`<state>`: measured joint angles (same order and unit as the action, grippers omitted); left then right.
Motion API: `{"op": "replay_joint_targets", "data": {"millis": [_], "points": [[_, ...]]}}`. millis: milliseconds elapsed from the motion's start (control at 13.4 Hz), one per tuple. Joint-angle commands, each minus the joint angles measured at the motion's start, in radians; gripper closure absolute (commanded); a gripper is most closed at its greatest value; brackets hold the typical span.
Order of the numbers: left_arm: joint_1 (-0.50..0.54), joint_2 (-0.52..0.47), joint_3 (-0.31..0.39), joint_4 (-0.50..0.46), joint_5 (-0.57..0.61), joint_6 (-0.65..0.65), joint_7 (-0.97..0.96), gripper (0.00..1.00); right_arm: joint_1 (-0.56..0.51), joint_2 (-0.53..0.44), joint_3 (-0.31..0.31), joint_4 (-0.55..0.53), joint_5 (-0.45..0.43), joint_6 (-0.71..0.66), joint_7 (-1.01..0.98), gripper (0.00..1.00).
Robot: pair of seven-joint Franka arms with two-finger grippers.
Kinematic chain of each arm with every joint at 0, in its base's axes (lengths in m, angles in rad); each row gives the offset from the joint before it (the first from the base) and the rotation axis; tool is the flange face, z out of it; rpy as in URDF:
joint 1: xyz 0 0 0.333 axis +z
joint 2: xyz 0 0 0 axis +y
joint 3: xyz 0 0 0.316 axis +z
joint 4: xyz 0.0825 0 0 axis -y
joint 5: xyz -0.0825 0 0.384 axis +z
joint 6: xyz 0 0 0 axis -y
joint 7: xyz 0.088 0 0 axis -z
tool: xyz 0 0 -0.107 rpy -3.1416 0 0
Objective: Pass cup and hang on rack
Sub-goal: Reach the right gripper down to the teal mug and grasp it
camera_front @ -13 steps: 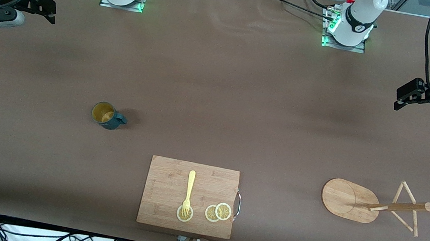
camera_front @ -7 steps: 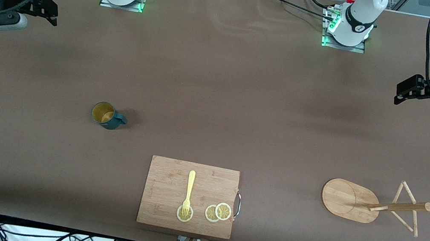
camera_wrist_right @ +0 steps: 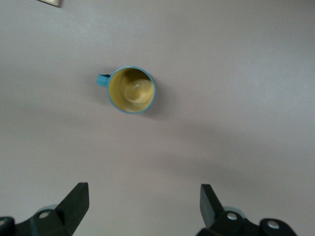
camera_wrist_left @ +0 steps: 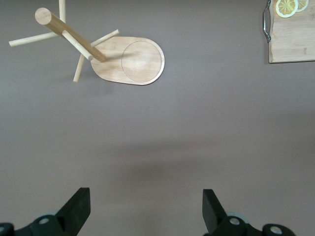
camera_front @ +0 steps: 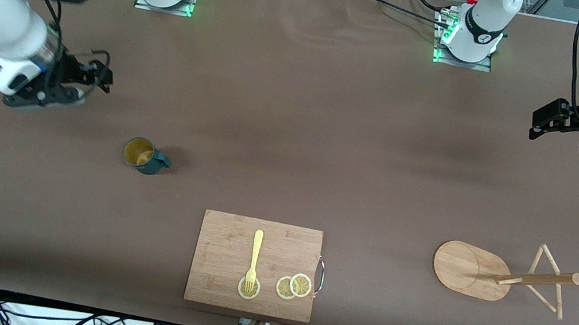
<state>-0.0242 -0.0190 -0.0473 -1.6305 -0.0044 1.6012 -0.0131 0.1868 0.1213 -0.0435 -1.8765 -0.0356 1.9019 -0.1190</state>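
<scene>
Your right gripper (camera_front: pixel 100 75) hung over bare desk (camera_front: pixel 295 128) toward the right arm's end, its fingers (camera_wrist_right: pixel 74 201) spread wide and holding nothing. The cup (camera_front: pixel 144 156) stood upright on the desk, nearer to the front camera than the spot under that gripper and well apart from it; in the right wrist view the cup (camera_wrist_right: pixel 131 90) showed its yellowish inside from above, with the loop handle (camera_wrist_right: pixel 102 80) jutting from one side.

Your left gripper (camera_front: pixel 540 125) waited over the desk at the left arm's end, also spread and empty, its fingers (camera_wrist_left: pixel 76 209) framing bare surface. The rack (camera_front: pixel 504 273) stood nearer to the front camera than the spot under that gripper; the left wrist view showed its oval base (camera_wrist_left: pixel 130 61), central pole (camera_wrist_left: pixel 69 34) and thin pegs.

A cutting board (camera_front: pixel 254 264) lay between cup and rack, close to the front edge, carrying a fork (camera_front: pixel 254 258) and lemon slices (camera_front: pixel 293 286).

You could judge the cup small, rigid and light, probably smooth-walled and liable to slip or tip if nudged on one side only. A hold across the rim or wall, away from the handle, would likely serve best, since the handle must stay free to slide over a peg. The rack looked light and top-heavy, so a hard push on a peg might shift it.
</scene>
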Motion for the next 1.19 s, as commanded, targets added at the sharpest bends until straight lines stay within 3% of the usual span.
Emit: {"op": "replay_joint_targets", "data": {"millis": [0,299,821,1045,1119], "points": [[0.01,0.007,-0.003,0.014,0.023,-0.009,0.019,0.0,0.002,0.095,0.004,-0.019,-0.004,0.132,0.044,0.0],[0.0,-0.001,-0.074,0.027,0.127,-0.038,0.013,0.0,0.002,0.118,0.004,-0.205,-0.003,0.408,0.061,0.0],[0.012,0.001,-0.072,0.021,0.077,-0.027,0.013,0.0,-0.003,0.247,0.004,-0.174,0.011,0.545,0.071,0.03],[0.012,0.002,-0.072,0.018,0.076,-0.029,0.015,0.0,-0.004,0.273,0.005,-0.167,0.026,0.572,0.073,0.14],[0.012,0.002,-0.072,0.017,0.076,-0.029,0.015,0.0,0.0,0.281,0.005,-0.156,0.048,0.574,0.073,0.22]]}}
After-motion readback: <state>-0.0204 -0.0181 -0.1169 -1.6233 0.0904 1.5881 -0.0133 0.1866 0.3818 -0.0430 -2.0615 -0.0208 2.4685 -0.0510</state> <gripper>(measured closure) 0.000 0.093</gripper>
